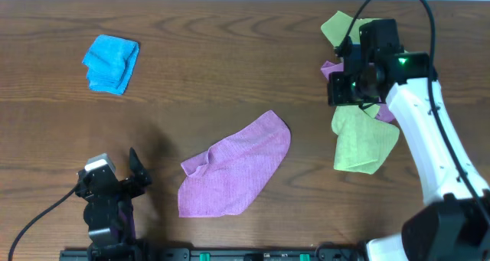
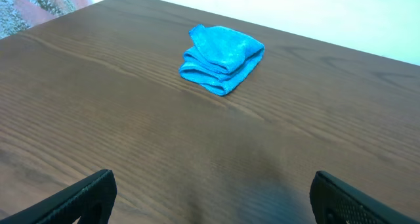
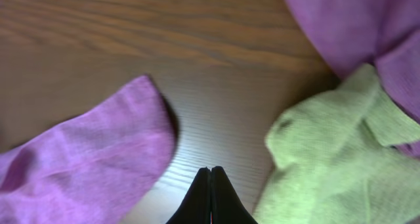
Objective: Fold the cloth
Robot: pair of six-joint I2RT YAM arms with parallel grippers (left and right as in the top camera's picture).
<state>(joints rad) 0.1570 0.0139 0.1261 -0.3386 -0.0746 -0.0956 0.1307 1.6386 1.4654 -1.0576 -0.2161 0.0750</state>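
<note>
A purple cloth (image 1: 237, 169) lies spread out and partly folded over at the table's middle front, with a crumpled corner at its left end. Its upper end shows in the right wrist view (image 3: 85, 158). My right gripper (image 1: 341, 89) (image 3: 210, 170) is shut and empty, over bare wood between this cloth and a green cloth (image 1: 364, 142) (image 3: 328, 165). My left gripper (image 1: 122, 181) (image 2: 213, 198) is open and empty at the front left, away from every cloth.
A folded blue cloth (image 1: 112, 62) (image 2: 222, 56) lies at the back left. A second green cloth (image 1: 337, 25) and a second purple cloth (image 1: 334, 68) (image 3: 354, 27) lie bunched at the back right, partly under the right arm.
</note>
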